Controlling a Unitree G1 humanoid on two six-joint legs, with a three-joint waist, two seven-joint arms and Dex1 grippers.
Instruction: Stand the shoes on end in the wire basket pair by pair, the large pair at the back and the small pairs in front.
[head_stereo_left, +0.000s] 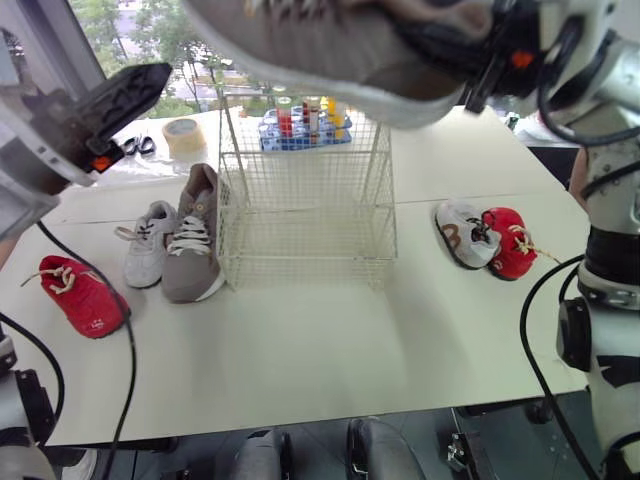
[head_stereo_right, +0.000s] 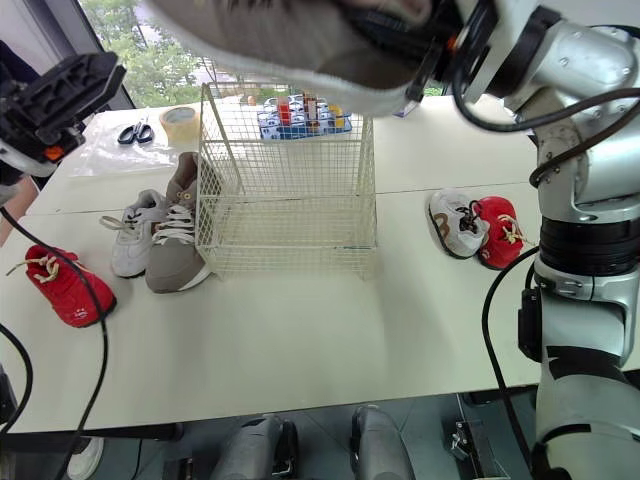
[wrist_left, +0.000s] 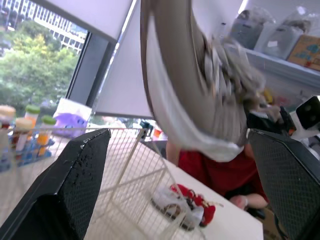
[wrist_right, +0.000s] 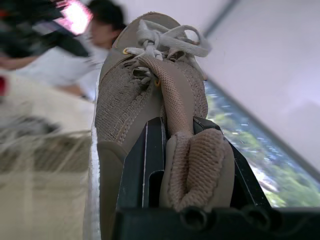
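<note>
High above the wire basket (head_stereo_left: 305, 240), the right tool (wrist_right: 177, 135) is clamped on the padded heel collar of a large taupe shoe (head_stereo_left: 330, 50). The shoe hangs roughly level, its toe pointing toward the robot's left, clear of the basket's rim. The basket stands upright on the white worktop (head_stereo_left: 320, 350) with no shoes inside. The left tool (head_stereo_left: 130, 90) is raised off to the left, its two fingers spread wide and holding nothing. Touching the basket's left side lies the second taupe shoe (head_stereo_left: 192, 250), with a small pale grey shoe (head_stereo_left: 148, 245) against it and a small red shoe (head_stereo_left: 85, 297) lying apart, farther left. On the right, well apart from the basket, a small white shoe (head_stereo_left: 465, 235) and another small red shoe (head_stereo_left: 510, 243) lie touching each other. Behind the basket sit a blue tube rack (head_stereo_left: 305, 125), a tape roll (head_stereo_left: 184, 137) and scissors (head_stereo_left: 140, 145).
</note>
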